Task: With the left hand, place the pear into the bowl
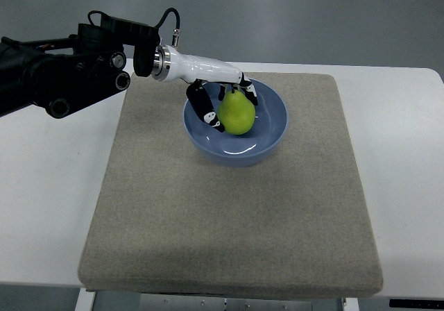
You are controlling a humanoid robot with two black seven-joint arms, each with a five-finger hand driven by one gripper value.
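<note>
Top view, near to far: bare mat (229,228) in front, wide margin on the white table (402,186). Further back, blue bowl (267,134) sits on the mat's far half. Pear (236,113) is inside the bowl, upright, with the left hand (220,103) curled around it, fingers (205,108) wrapped on its sides. Looks like the release step: pear is down in the basin or just above, can't tell contact. Next: spread fingers, lift clear of the far-left rim. Plenty of open room up and left. Right arm not visible.
</note>
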